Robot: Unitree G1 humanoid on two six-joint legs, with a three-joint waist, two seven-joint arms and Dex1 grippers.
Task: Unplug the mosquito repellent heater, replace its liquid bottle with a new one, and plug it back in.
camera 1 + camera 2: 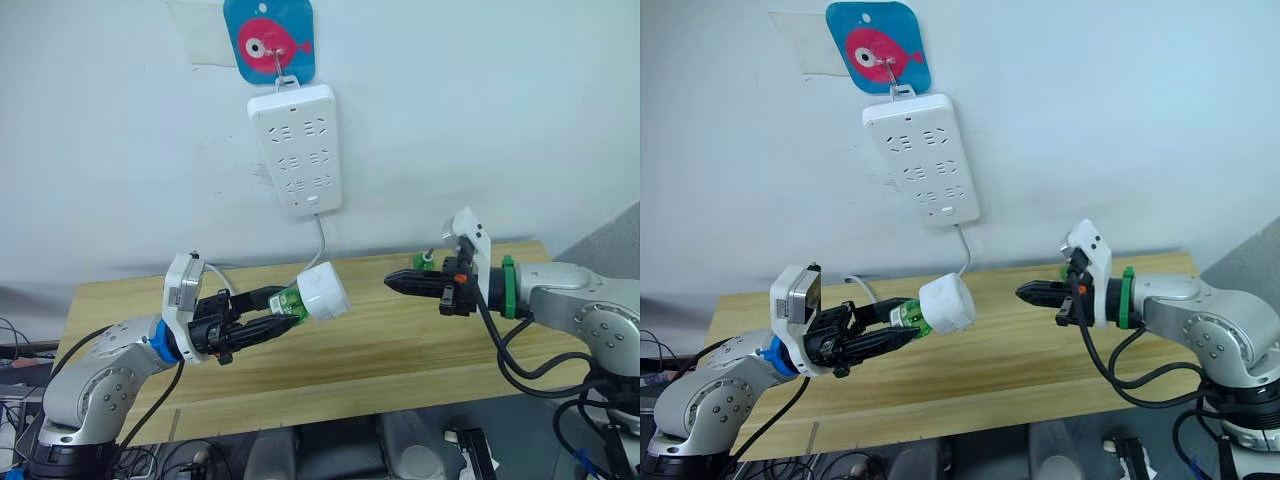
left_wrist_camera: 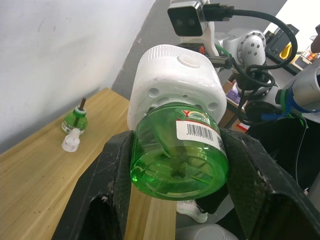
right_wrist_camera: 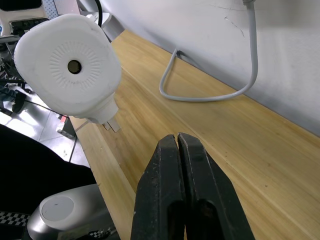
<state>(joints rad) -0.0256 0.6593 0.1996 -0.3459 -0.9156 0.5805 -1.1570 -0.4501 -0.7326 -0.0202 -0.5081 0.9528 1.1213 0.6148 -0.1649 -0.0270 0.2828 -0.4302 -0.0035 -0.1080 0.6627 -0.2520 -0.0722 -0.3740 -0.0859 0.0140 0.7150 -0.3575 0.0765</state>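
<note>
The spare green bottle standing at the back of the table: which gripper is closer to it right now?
Right. The right gripper hangs shut just in front of the spare bottle. The left gripper is across the table, shut on the old bottle still in the heater.

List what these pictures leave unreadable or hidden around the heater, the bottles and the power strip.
- Green bottle label text: too small in the left wrist view; only a barcode shows.
- Mosquito repellent heater prongs: hidden in the left wrist view.
- Spare bottle: mostly hidden behind the right hand in the right eye view.
- Power strip cable's far end: hidden behind the table's back edge.
</note>
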